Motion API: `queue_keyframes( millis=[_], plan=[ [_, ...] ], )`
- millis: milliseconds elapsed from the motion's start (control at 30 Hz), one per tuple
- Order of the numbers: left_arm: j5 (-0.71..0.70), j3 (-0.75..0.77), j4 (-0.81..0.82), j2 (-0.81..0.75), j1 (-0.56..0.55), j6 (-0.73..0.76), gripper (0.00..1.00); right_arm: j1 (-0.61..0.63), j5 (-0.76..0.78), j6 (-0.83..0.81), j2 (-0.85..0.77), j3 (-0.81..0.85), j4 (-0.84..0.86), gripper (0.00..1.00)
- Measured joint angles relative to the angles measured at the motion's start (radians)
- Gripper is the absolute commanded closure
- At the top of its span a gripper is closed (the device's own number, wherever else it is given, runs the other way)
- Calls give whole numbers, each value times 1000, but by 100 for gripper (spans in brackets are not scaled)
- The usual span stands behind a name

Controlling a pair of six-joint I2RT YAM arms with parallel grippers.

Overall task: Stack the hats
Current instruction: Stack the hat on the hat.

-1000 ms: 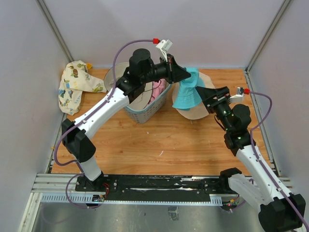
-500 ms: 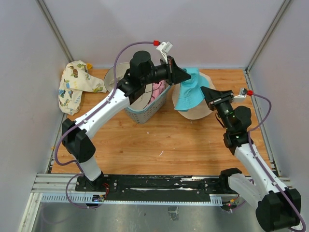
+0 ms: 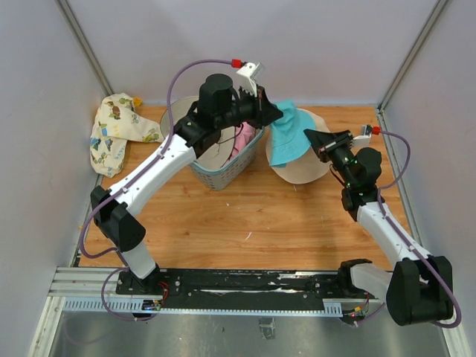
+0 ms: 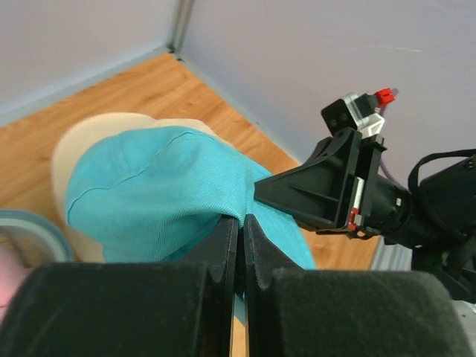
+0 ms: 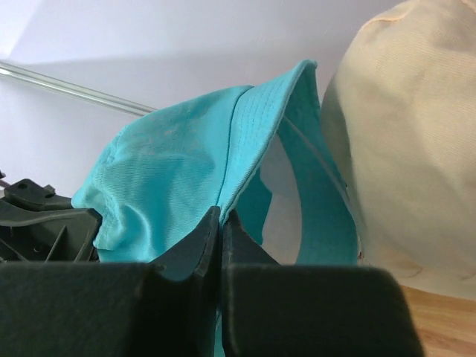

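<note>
A teal hat hangs above a beige hat that lies on the table at the back right. My left gripper is shut on the teal hat's left edge; the cloth is pinched between its jaws. My right gripper is shut on the teal hat's brim from the right, its tips clamping the brim's edge. The beige hat fills the right of the right wrist view. A pink hat lies inside the basket, mostly hidden by the left arm.
A blue-grey mesh basket stands at the back centre under the left arm. A cream cloth with cartoon prints lies in the back left corner. Grey walls close in at the back and on both sides.
My right gripper moved up to the teal hat and shut on its brim; it was open a second ago. The left gripper, holding the hat, shifted slightly left.
</note>
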Motion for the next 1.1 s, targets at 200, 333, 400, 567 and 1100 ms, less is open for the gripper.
queue_keyframes(
  millis=[200,333,400,567,1100],
  plan=[
    [-134,82,-127,-35,-1,98,92,-7,-43,-23,53,65,19,100],
    [-161,105,-154,-34,-5,126,87,-13,-50,-61,53,96,10,100],
    [-163,105,-156,-27,-7,133,81,-26,-54,-84,51,98,-5,100],
    [-169,114,-156,34,-17,147,69,-103,-61,-140,53,98,-71,100],
    [-219,109,-147,104,-27,151,25,-208,-109,-204,92,98,-121,100]
  ],
)
